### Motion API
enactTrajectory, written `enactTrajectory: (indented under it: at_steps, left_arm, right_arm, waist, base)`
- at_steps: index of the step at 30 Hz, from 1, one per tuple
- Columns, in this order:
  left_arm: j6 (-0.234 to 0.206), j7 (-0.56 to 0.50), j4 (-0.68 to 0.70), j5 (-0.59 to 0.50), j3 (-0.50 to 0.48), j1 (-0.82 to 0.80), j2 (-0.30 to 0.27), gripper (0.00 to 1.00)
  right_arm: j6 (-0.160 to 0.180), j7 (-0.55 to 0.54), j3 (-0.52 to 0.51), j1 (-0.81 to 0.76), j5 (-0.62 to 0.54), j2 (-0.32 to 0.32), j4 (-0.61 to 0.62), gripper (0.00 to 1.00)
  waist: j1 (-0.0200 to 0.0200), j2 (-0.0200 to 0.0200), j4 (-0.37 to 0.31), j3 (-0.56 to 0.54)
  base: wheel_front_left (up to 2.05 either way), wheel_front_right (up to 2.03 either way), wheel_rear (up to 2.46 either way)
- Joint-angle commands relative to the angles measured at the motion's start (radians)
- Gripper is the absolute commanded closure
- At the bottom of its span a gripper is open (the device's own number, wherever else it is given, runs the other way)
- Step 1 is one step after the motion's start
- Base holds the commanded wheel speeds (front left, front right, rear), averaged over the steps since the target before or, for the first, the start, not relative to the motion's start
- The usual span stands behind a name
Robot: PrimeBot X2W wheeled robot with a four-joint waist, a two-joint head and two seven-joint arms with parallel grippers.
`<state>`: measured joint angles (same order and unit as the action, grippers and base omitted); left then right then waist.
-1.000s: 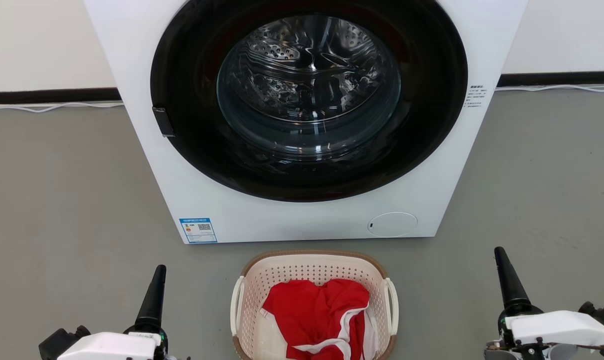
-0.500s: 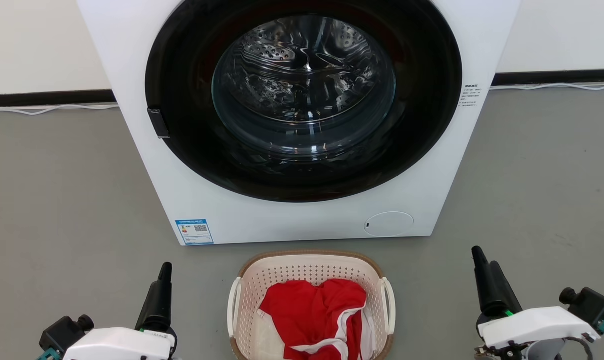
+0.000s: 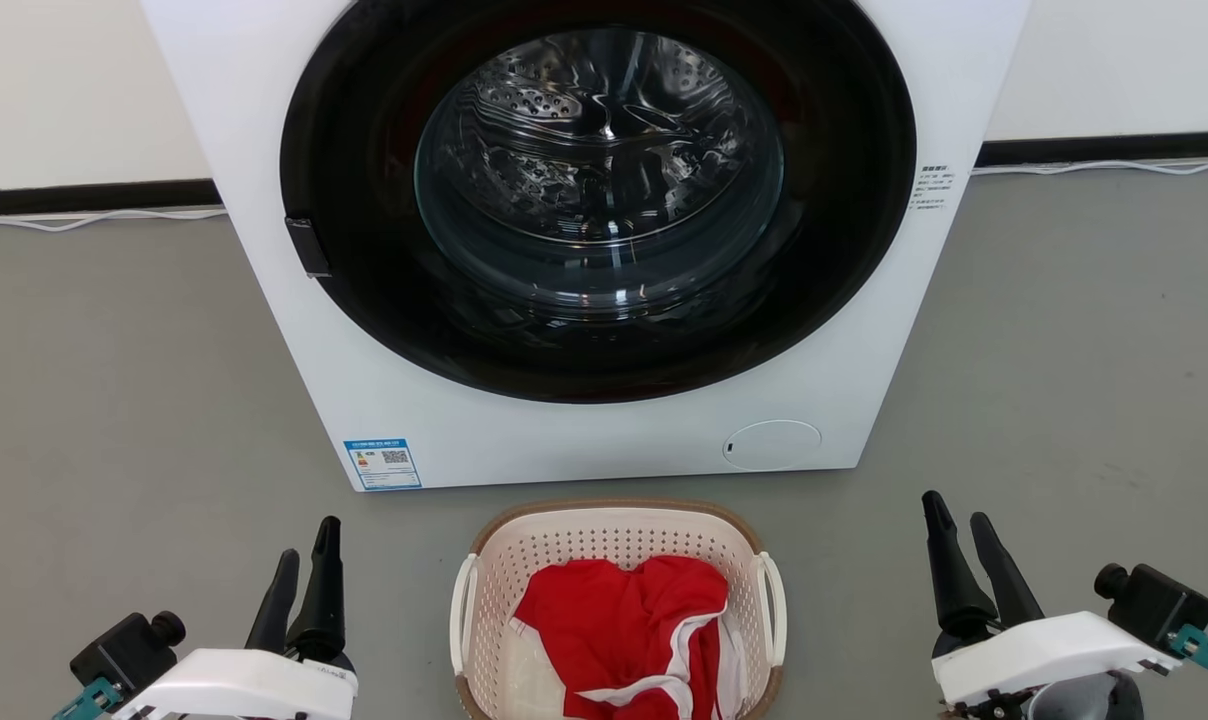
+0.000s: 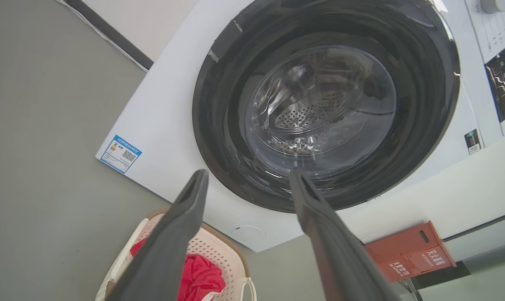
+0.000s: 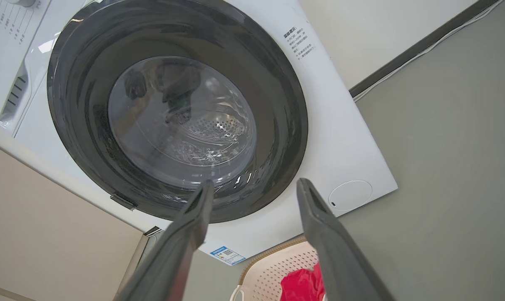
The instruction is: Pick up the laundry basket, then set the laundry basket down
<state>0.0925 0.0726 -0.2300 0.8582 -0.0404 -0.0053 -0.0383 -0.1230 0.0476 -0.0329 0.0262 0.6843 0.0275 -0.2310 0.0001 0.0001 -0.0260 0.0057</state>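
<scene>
The laundry basket [image 3: 604,542] stands on the grey floor just in front of the washing machine, cream and perforated, with a brown rim and white loop handles on both sides. A red and white garment [image 3: 624,630] lies inside it. My left gripper [image 3: 309,540] hovers open to the basket's left, well apart from the handle. My right gripper [image 3: 956,508] is open to the basket's right, also apart from it. In the left wrist view the left gripper [image 4: 249,174] points at the washer door with the basket [image 4: 223,251] low between its fingers. The right gripper [image 5: 256,183] frames the basket [image 5: 273,267] likewise.
A white front-loading washing machine [image 3: 604,450] with its dark round door shut stands directly behind the basket. Grey floor spreads on both sides. A white cable [image 3: 94,215] runs along the wall base. A red box [image 4: 407,251] sits beside the machine.
Both grippers have opened, so each gripper now shows two separate fingers instead of one. The right gripper has shifted a little toward the basket. The head view has drifted slightly.
</scene>
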Motion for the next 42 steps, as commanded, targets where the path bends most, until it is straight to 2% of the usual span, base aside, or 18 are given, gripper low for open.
enactTrajectory:
  at_steps: [1, 16, 42]
  left_arm:
    - [-0.002, 0.017, 0.034, -0.044, -0.021, -0.016, -0.011, 0.0]
    - [0.004, 0.059, 0.046, -0.225, -0.031, -0.007, -0.01, 0.0]
    - [0.0, 0.136, 0.07, -0.554, -0.034, 0.01, -0.011, 0.0]
  right_arm:
    - [-0.004, 0.022, 0.018, 0.053, -0.048, 0.014, 0.025, 0.0]
    - [-0.005, 0.068, 0.033, 0.061, -0.212, 0.013, 0.003, 0.0]
    - [-0.007, 0.154, 0.044, 0.064, -0.567, 0.016, 0.003, 0.0]
  waist:
    - [0.0, -0.0001, -0.001, 0.001]
    - [0.0, -0.0001, -0.003, 0.001]
    - [0.0, -0.0001, -0.018, 0.011]
  base:
    - [0.0, 0.0, 0.0]
    - [0.0, 0.0, 0.0]
    - [0.0, 0.0, 0.0]
